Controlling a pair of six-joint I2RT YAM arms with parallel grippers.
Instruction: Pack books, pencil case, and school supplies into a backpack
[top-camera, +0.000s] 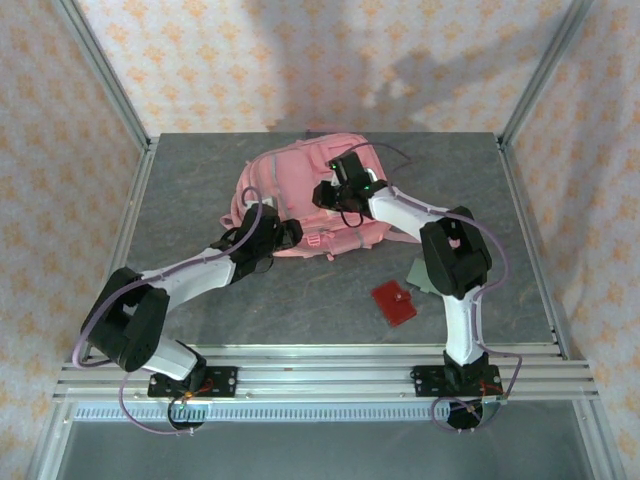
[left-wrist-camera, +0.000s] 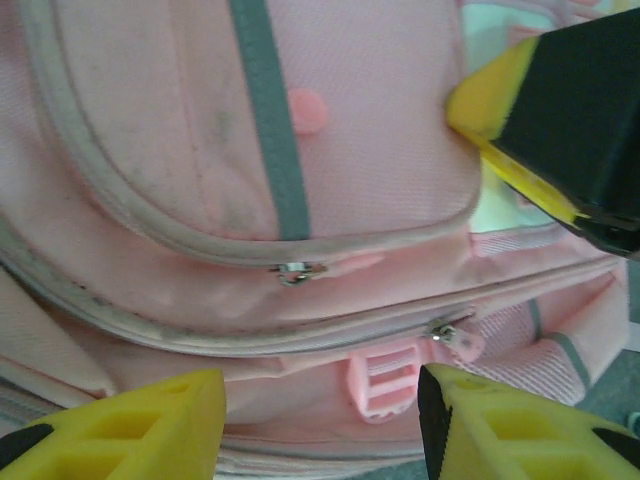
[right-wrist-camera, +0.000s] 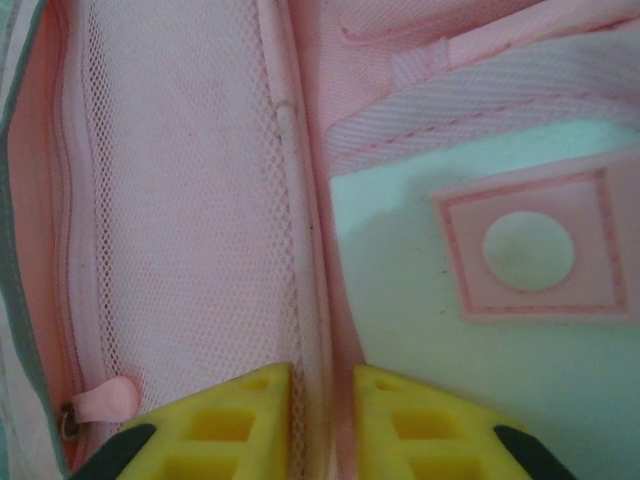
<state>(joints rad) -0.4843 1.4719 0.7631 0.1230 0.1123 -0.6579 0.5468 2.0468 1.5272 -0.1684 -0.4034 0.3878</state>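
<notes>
Pink backpack (top-camera: 290, 185), left pincer (left-wrist-camera: 320, 405) open over its front pocket (left-wrist-camera: 250, 130), right pincer (right-wrist-camera: 322, 400) part open over its piped seam (right-wrist-camera: 292, 180)

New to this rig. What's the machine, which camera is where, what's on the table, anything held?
Two robot arms bolted at the near edge of a table, each ending in a two-finger gripper. The wide picture comes from a fixed camera above and behind them; the close-ups come from wrist cameras, yellow fingers at the bottom. On the table lie a pink backpack, a red square pad and a grey-green card. The left gripper is open over the backpack's front pockets, holding nothing. The right gripper has its fingers nearly together on a piped seam of the backpack, not pinching it.
</notes>
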